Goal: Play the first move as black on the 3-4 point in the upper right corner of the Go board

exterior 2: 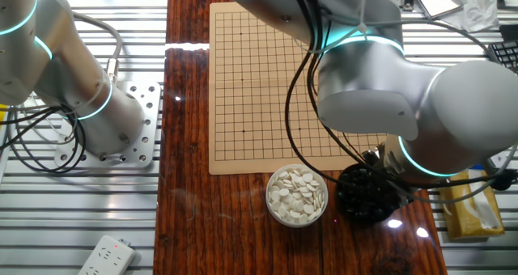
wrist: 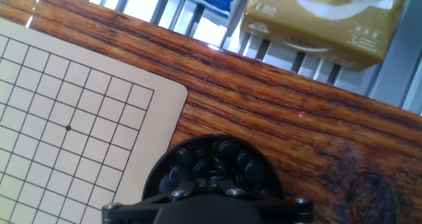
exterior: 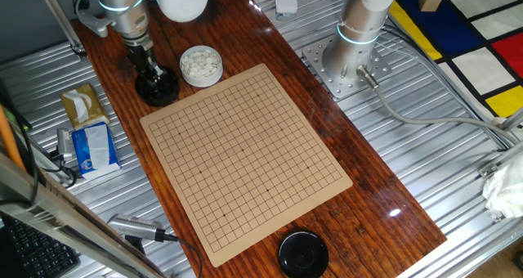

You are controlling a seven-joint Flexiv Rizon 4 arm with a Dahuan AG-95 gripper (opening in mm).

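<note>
Beside the near corner of the Go board (wrist: pixel 72 118), on the wooden table (wrist: pixel 316 118): 1 round black bowl (wrist: pixel 212 168) filled with small glossy black stones (wrist: pixel 227 151), rounded, heaped together, each roughly 1 grid cell wide. Task stone not separable from the heap; none seen on the grid.

Directly over that bowl: gripper (exterior: pixel 153 72), fingers lowered into the stones in one fixed view; fingertips hidden among the stones in every view, so cannot tell whether parted or clenched, nor whether grasping a stone.

Just beside the black bowl, touching neither it nor the board so far as visible: 1 white-rimmed bowl (exterior 2: pixel 298 196) holding white stones (exterior 2: pixel 298 192), flat and oval, piled to near the rim.

At the opposite end of the board, close to its edge: 1 black lid (exterior: pixel 303 253), round, glossy; contents not visible.

Board: tan, thin black grid, star dots, no stones on any crossing in view.

Off the wooden surface, on the metal slats: 1 gold tissue pack (wrist: pixel 323 16), 1 blue-and-white pack (exterior: pixel 91 147).
</note>
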